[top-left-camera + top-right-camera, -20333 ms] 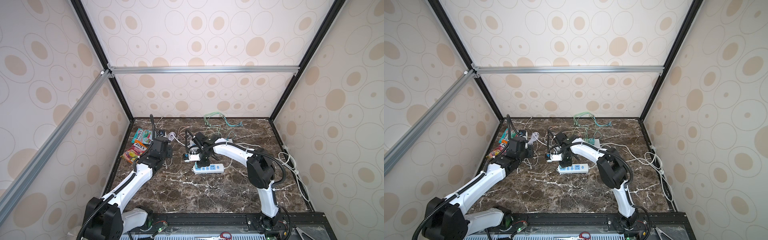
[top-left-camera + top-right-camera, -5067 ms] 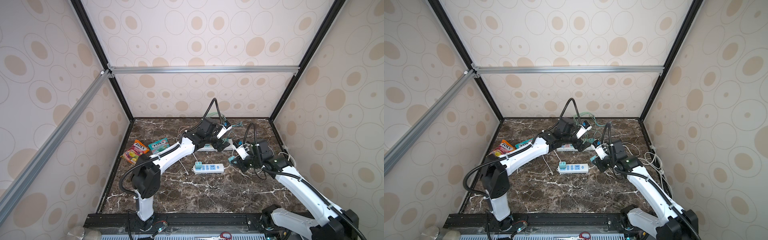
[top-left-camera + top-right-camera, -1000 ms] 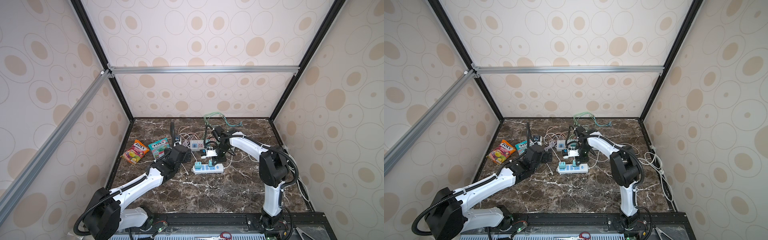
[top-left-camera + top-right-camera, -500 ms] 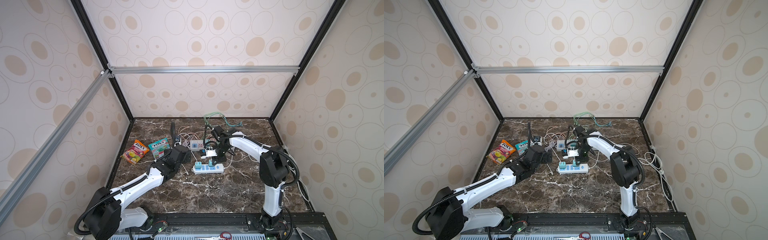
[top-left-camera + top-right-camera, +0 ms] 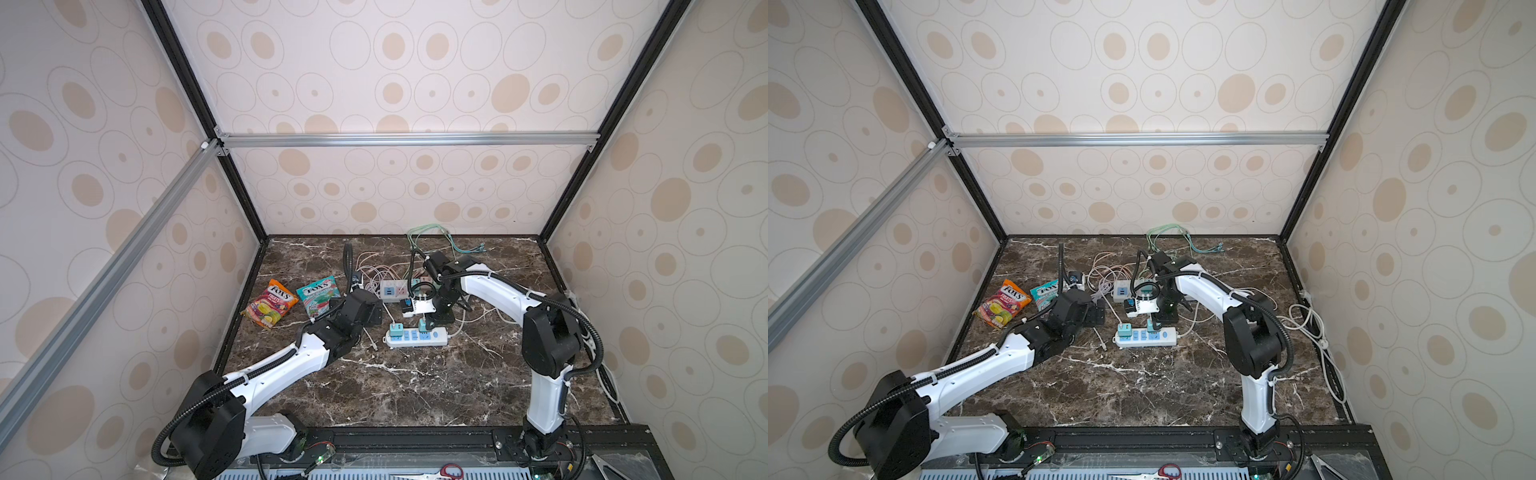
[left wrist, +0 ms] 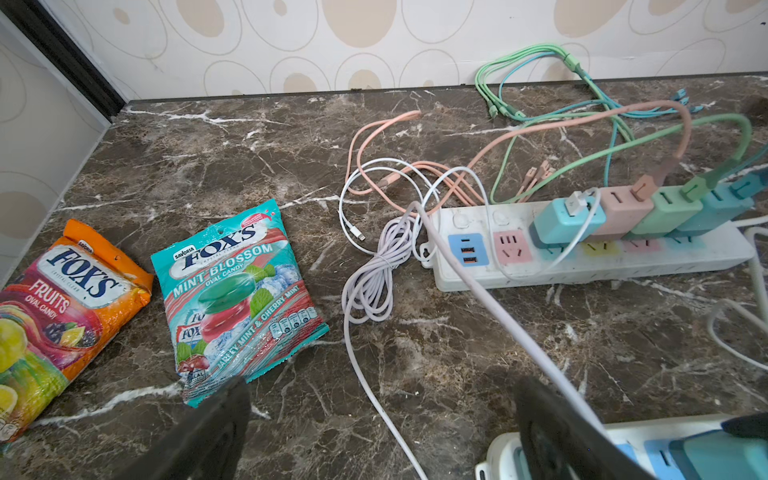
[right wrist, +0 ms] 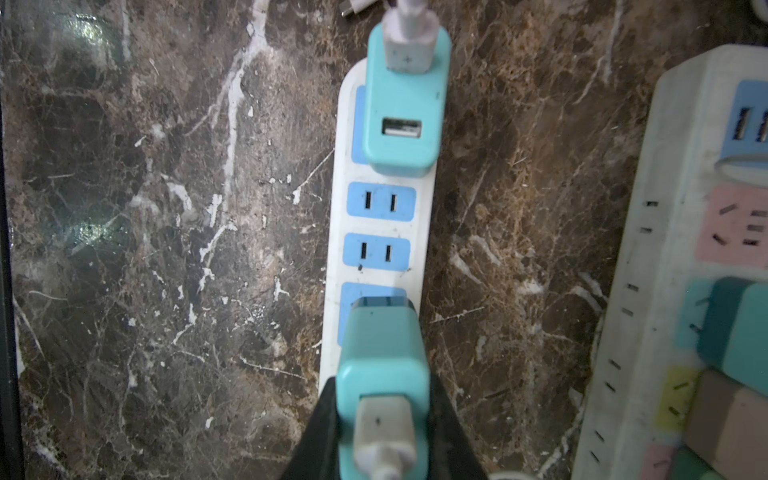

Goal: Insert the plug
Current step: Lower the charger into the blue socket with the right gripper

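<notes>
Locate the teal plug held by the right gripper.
In both top views the teal plug sits mid-table in the right gripper, at the small power strip, two empty sockets from the other teal charger.

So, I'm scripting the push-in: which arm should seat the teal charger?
Right, probably: the right gripper is shut on the teal charger over the small strip; the left gripper is open, aside.

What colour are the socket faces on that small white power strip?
Light blue socket faces on the white power strip; clearest in the right wrist view.
</notes>
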Robot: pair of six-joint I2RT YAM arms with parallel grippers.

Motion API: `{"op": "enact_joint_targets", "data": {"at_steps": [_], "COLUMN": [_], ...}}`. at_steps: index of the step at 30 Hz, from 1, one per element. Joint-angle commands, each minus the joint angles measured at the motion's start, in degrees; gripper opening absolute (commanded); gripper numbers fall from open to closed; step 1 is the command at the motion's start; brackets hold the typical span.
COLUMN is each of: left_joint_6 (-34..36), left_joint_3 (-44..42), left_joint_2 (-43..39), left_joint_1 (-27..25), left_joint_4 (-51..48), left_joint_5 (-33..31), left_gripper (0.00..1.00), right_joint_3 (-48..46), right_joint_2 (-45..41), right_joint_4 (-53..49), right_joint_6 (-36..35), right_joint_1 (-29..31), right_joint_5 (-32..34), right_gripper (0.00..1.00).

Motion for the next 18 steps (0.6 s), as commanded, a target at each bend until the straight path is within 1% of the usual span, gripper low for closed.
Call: {"op": "enact_joint_targets", "data": {"at_steps": [1,12,18], "left_joint_6": [-1.67,-1.89,-1.93], "left_joint_3": [2.54,2.91,2.97], "left_joint_2": [0.64,1.34,1.47], "left_joint_1": [0.4,0.4,0.42], "left_joint_4": [-1.4,-2.03,-2.11], "left_joint_5": [-1.56,-1.36,-1.38], "left_gripper": [0.98,0.99,0.98], "right_joint_3": [-1.33,-3.77,-4.76], "right_joint_2": [0.18,0.75,0.93], "right_joint_4": [-0.38,1.44,2.37], "right_joint_6": [-0.15,1.08,1.21], "right_joint_1": [0.24,0.25,0.25], "right_joint_5": [-0.41,-1.62,0.84], "right_gripper": [0.0,0.0,0.0]}}
